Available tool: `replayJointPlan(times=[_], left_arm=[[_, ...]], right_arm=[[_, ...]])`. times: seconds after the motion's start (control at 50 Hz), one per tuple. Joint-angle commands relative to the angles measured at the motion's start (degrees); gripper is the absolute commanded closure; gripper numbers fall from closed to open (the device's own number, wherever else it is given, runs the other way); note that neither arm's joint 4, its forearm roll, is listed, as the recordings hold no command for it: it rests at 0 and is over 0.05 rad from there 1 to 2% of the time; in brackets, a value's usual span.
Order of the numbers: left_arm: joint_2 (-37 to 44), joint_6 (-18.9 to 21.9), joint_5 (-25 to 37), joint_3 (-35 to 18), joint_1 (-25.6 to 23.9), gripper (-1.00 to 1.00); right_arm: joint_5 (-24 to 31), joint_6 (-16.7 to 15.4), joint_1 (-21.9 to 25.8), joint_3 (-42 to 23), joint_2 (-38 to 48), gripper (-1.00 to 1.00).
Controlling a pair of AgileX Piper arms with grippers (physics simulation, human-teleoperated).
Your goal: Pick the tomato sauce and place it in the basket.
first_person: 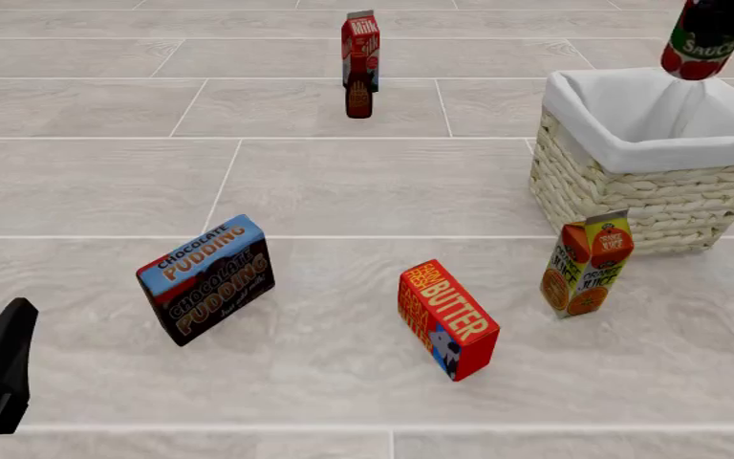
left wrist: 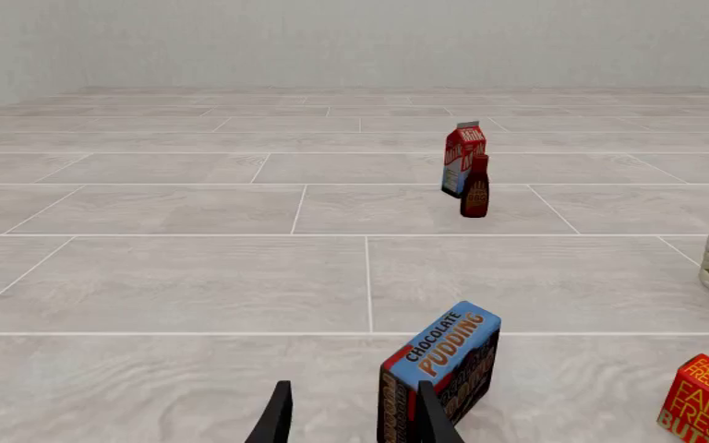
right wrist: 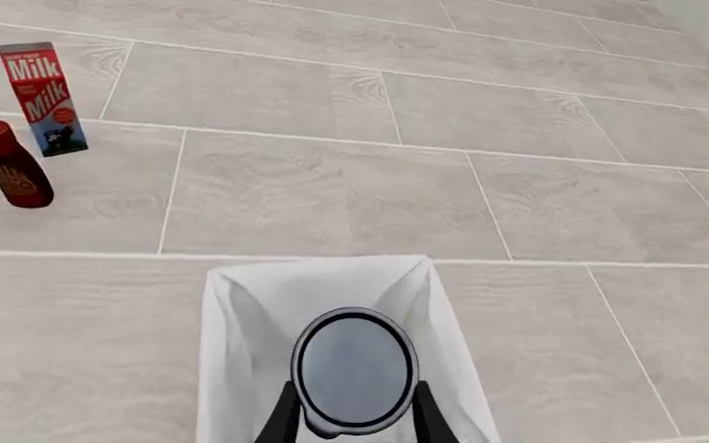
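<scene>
Left gripper: your left gripper sits low at the near left of the table, its fingers spread with nothing between them. It plays no part in this step, so leave it parked.
Near clutter: the chocolate pudding box, the butter box and the orange juice carton stand on the near side. The juice carton is just beside the basket's front wall. None of them lies under your drop path.
Basket: the basket stands at the right, its white liner folded over the rim, and its inside looks bare.
Right gripper: your right gripper is closed on the tomato sauce, one finger on each side of the can.
Can position: the can hangs in the air above the far right part of the basket's opening, touching nothing but the fingers.
Can axis: its long axis runs nearly upright, tipped a little. The green band is uppermost in the front view and the red tomato end points down into the liner.
How to finish: I judge you are over the opening but near the far rim. Bring the can toward the middle, lower it inside the liner, then open.
Far objects: the milk carton and small dark bottle stand close together at the back.
</scene>
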Motion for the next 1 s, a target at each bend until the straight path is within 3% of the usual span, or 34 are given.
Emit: replayJointPlan(times=[0.02,1.0], left_arm=[[0.0,0.0,0.0,0.0,0.0,-1.0],[0.0,0.0,0.0,0.0,0.0,-1.0]], right_arm=[[-0.8,1.5,-0.9,-0.2,1.4,1.0],[-2.9,0.9,-0.1,-0.3,7.4,1.0]])
